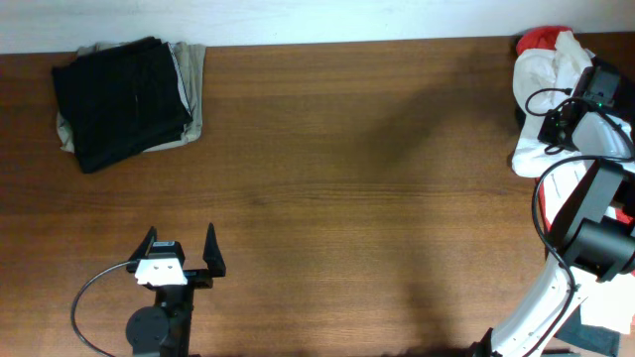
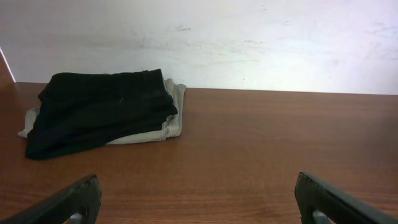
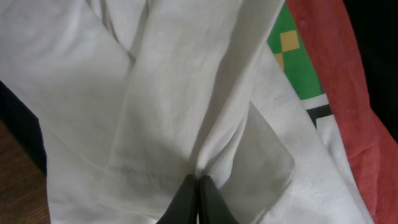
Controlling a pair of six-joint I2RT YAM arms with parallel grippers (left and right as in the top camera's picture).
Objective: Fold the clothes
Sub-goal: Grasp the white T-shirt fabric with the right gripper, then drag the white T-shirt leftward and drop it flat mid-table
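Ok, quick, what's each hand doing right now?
Left hand: open, holding nothing.
Right hand: closed, pinching the white shirt.

The white T-shirt [image 3: 155,112] is cut off by the top, left and bottom edges of the right wrist view, so its outline cannot be told. Of the right end effector [image 3: 199,196] only the fingertips are shown there, pinched on a fold of it; overhead they cannot be seen. A green and yellow print [image 3: 295,62] is partly covered and cannot be identified. The khaki piece [image 1: 190,89] is largely buried under the black piece [image 1: 119,99]. The left end effector [image 2: 196,190] is clipped by the bottom edge.
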